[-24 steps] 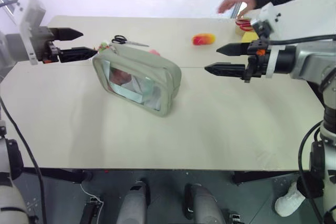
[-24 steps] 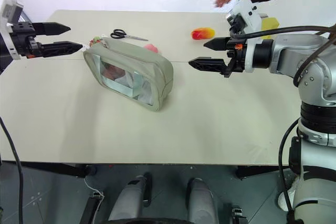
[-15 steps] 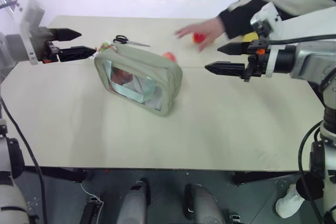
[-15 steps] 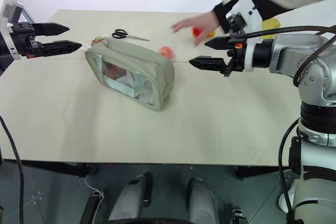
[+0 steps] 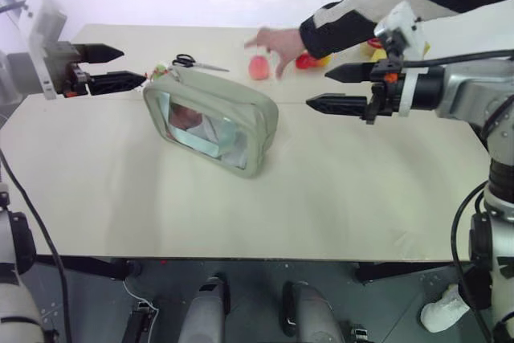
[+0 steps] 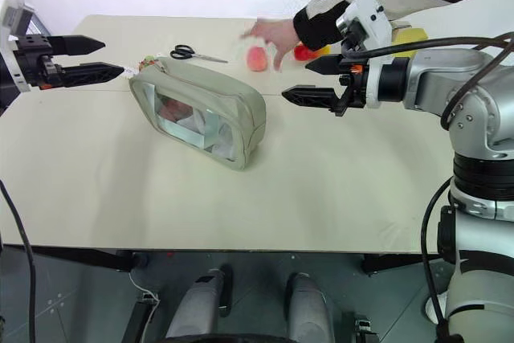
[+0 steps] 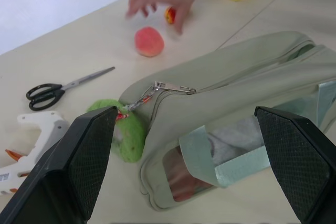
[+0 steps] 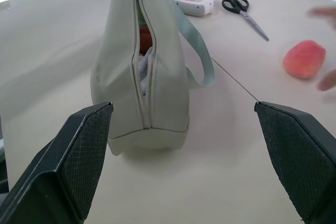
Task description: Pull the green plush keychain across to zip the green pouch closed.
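The pouch [image 5: 212,121] sat mid-table [image 5: 241,214], well clear of the edges, its keychain [image 7: 126,129] toward the far left corner. Both the left gripper [image 5: 108,67] and the right gripper [image 5: 337,88] hung wide open, apart from it.

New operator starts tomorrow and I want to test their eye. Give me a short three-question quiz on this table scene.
1. True or false: the pouch zipper is fully closed.
2. The green keychain lies at the pouch end nearer which tool: A left, B right?
3. What does the person's hand hover beside?

Key:
1. False; it gapes open.
2. A.
3. The pink ball, behind the pouch.
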`<act>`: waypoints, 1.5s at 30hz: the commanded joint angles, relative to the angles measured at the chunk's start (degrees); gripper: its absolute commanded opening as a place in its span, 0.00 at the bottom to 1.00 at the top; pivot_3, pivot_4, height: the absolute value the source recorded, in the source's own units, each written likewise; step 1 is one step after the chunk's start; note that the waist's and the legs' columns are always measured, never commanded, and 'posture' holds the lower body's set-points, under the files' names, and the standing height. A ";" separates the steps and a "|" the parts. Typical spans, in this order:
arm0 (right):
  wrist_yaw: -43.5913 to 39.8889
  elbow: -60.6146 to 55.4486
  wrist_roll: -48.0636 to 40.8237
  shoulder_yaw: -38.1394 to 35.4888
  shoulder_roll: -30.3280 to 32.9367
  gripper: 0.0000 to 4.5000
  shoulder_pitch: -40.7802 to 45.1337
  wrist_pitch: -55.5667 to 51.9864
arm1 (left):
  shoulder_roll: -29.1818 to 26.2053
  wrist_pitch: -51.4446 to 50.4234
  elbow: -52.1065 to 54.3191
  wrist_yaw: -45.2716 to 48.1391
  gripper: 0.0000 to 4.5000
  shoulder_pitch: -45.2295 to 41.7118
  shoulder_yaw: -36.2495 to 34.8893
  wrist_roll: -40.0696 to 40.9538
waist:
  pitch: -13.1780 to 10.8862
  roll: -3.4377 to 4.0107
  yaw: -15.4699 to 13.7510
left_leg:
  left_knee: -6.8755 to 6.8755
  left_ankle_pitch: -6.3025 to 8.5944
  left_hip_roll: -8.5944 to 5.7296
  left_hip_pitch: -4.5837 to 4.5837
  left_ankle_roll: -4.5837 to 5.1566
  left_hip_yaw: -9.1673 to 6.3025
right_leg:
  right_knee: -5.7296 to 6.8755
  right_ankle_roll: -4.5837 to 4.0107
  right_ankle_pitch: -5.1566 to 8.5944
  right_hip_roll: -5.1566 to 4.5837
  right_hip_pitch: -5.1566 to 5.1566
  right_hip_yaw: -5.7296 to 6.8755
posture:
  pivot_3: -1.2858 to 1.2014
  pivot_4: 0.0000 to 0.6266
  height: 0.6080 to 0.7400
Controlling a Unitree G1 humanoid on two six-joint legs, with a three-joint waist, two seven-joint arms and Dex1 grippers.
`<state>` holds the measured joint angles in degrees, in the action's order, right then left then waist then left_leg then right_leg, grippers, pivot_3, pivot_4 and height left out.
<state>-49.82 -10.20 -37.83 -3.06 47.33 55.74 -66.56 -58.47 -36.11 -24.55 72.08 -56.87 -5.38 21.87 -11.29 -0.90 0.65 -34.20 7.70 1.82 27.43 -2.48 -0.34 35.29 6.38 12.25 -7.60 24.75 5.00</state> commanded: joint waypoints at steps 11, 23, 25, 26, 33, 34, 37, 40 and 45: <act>-0.30 -2.56 -2.56 0.19 -0.54 1.00 3.65 -0.31 | -3.64 -0.45 3.71 2.37 0.99 1.80 -1.83 0.81 | 0.00 0.00 0.22 | -0.05 -0.01 0.00 -0.03 0.00 0.01 | 0.10 0.00 0.00 0.00 0.00 -0.03 | 0.52 0.24 1.00; 4.47 -5.09 9.58 20.46 -13.86 1.00 4.17 11.20 | -4.14 -8.69 19.73 -2.49 0.99 15.07 -10.13 7.98 | 0.01 0.00 -0.17 | -0.21 -0.03 0.05 -0.04 -0.02 0.03 | 0.54 0.00 0.03 0.05 0.15 -0.15 | 0.52 0.24 1.00; 4.04 -2.45 13.55 23.82 -14.49 1.00 3.84 15.49 | -3.01 -9.57 22.02 -4.26 0.99 16.65 -10.89 9.04 | 0.01 -0.01 -0.08 | -0.38 -0.02 0.05 -0.01 -0.03 0.03 | 0.55 -0.14 0.10 0.05 0.09 -0.15 | 0.52 0.24 1.00; 3.78 -0.86 15.48 25.15 -14.89 1.00 3.97 17.69 | -2.56 -10.10 23.23 -5.01 0.99 17.27 -11.25 9.68 | 0.01 -0.01 0.05 | -0.51 -0.01 0.05 -0.01 -0.04 0.03 | 0.56 -0.19 0.11 0.05 0.07 -0.15 | 0.52 0.24 1.00; -1.73 2.24 19.90 26.57 -15.09 0.70 4.22 25.26 | -2.29 -12.64 26.58 -8.86 1.00 20.06 -14.04 12.69 | 0.01 0.00 0.17 | -0.78 0.06 0.12 -0.04 -0.14 0.03 | 0.65 -0.34 0.04 0.09 0.02 -0.18 | 0.52 0.24 1.00; -2.61 2.48 20.76 26.81 -14.75 0.58 4.25 26.57 | -2.36 -12.47 26.72 -9.05 1.00 20.38 -14.08 12.76 | 0.01 0.00 0.15 | -0.77 0.06 0.12 -0.05 -0.14 0.03 | 0.67 -0.35 0.03 0.10 0.03 -0.18 | 0.52 0.24 1.00; -5.94 5.83 24.77 27.00 -12.76 0.23 5.20 33.85 | -2.28 -12.23 26.60 -9.84 1.00 20.06 -13.55 13.11 | 0.01 0.00 -0.02 | -0.79 0.05 0.18 -0.06 -0.14 0.03 | 0.70 -0.36 0.03 0.17 0.03 -0.18 | 0.52 0.24 1.00; -9.04 13.48 32.72 28.64 -9.24 0.01 7.61 47.12 | -2.05 -11.52 25.89 -9.99 1.00 19.10 -12.42 13.07 | 0.00 0.01 -0.02 | -0.83 0.07 0.17 -0.04 -0.16 0.05 | 0.66 -0.34 0.04 0.17 0.02 -0.21 | 0.52 0.24 1.00; -10.58 28.52 41.55 29.19 -7.52 0.01 12.34 66.23 | -1.67 -10.67 24.95 -9.49 1.00 17.68 -10.64 12.93 | -0.01 0.02 0.14 | -0.79 0.08 0.17 -0.03 -0.18 0.12 | 0.50 -0.35 0.04 0.17 0.02 -0.25 | 0.52 0.24 1.00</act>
<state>-59.91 15.41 1.49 27.23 39.54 65.65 -5.53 -59.66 -47.92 0.03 62.34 -37.65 -15.82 34.42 -11.30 -0.88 0.79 -34.97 7.78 1.98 27.40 -2.67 -0.22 35.79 6.03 12.29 -7.41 24.78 4.75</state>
